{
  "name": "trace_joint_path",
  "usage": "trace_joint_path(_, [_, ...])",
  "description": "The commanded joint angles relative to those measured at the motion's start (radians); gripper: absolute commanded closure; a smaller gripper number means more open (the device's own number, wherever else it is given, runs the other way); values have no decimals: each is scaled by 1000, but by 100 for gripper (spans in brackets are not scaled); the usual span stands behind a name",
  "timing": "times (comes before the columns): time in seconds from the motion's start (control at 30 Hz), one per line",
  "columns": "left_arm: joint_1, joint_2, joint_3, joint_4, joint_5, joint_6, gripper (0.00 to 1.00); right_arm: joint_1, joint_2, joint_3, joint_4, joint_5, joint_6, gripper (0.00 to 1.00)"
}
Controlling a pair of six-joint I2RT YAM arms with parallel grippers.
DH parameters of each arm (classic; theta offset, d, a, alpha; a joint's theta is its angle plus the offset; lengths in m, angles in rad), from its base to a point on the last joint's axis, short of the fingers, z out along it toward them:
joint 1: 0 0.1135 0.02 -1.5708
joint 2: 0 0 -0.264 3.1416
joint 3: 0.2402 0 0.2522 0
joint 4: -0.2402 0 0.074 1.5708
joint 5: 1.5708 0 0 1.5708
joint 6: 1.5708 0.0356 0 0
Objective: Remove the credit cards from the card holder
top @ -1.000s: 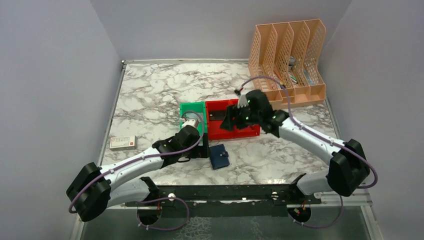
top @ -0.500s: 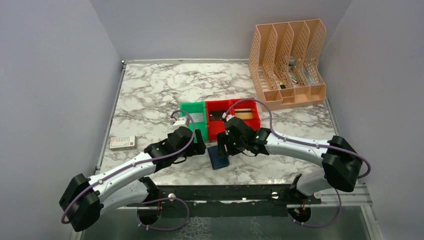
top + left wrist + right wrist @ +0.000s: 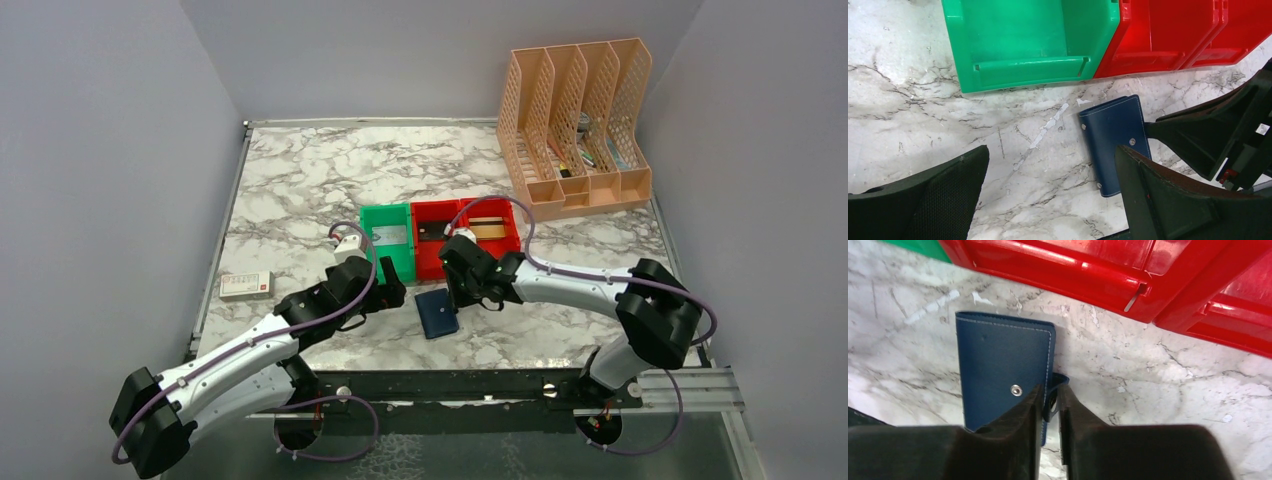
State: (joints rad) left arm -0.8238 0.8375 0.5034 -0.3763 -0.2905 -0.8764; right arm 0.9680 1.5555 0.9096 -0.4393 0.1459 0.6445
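The card holder (image 3: 437, 313) is a navy-blue wallet lying closed and flat on the marble, just in front of the red bins. It also shows in the left wrist view (image 3: 1115, 135) and the right wrist view (image 3: 998, 360). My right gripper (image 3: 1049, 390) is down at its right edge, its fingers shut on the small snap tab that sticks out there. My left gripper (image 3: 1050, 155) hovers wide open just left of the card holder, holding nothing. No credit cards show in the closed holder. Flat card-like pieces lie in the bins behind.
A green bin (image 3: 385, 210) and two joined red bins (image 3: 440, 265) stand right behind the card holder. A peach file organizer (image 3: 580, 120) stands at the back right. A small white and red box (image 3: 245, 285) lies near the left table edge.
My right arm came down from over the red bins to the card holder, and its jaws narrowed onto the snap tab. My left arm drew back a little to the left, still open.
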Motion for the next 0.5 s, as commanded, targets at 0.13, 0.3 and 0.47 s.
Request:
trace_joint_path(0.13, [5, -9, -2, -8, -24, 10, 1, 8, 39, 38, -25, 57, 23, 95])
trace_joint_path(0.3, [6, 0, 1, -5, 4, 13, 1, 8, 38, 24, -59, 101, 36, 95])
trace_joint_path(0.47, [6, 23, 9, 10, 53, 5, 1, 7, -25, 34, -45, 24, 5, 99])
